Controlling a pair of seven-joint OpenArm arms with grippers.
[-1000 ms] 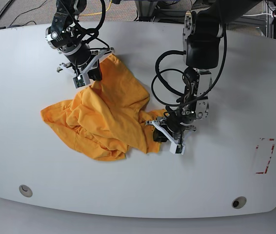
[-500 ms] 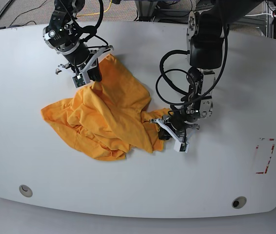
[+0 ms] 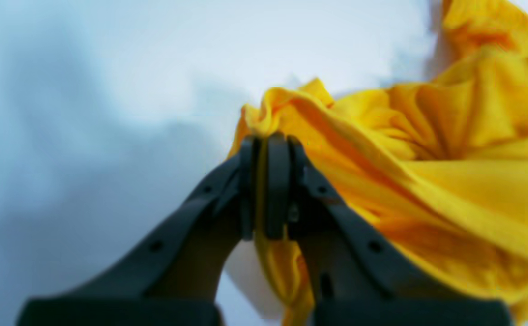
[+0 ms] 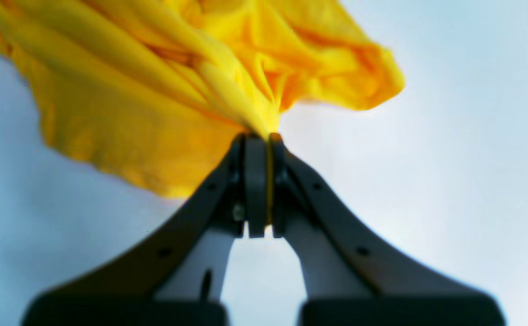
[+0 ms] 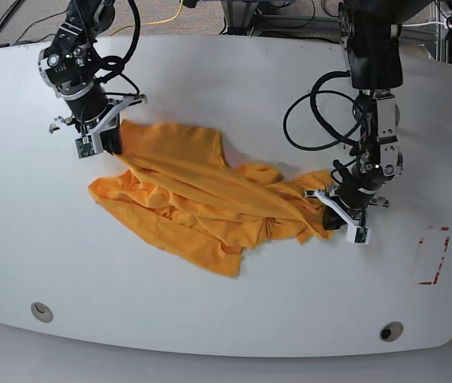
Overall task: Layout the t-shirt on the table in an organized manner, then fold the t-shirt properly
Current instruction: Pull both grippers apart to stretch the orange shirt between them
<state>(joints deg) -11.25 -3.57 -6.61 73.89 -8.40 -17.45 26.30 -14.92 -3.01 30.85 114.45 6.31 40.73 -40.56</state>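
Observation:
The orange-yellow t-shirt (image 5: pixel 202 199) lies stretched and wrinkled across the middle of the white table (image 5: pixel 226 319). In the base view my left gripper (image 5: pixel 331 217) is at the shirt's right end, shut on a bunched edge of the t-shirt (image 3: pixel 381 149); the left wrist view shows cloth pinched between the dark fingers (image 3: pixel 276 181). My right gripper (image 5: pixel 108 140) is at the shirt's upper left end, shut on a gathered corner of the t-shirt (image 4: pixel 178 81); its fingers (image 4: pixel 256 181) press together on a thin fold. The cloth is pulled taut between the two grippers.
Two round grey grommets (image 5: pixel 41 311) (image 5: pixel 390 330) sit near the table's front edge. A red tape outline (image 5: pixel 434 255) marks the right side. Black cables (image 5: pixel 314 120) hang from the right-hand arm. Beyond the far edge are cables and frames.
Both grippers have moved apart: the right one to the left, the left one to the right. The t-shirt has been drawn out from a heap into a wider, flatter spread.

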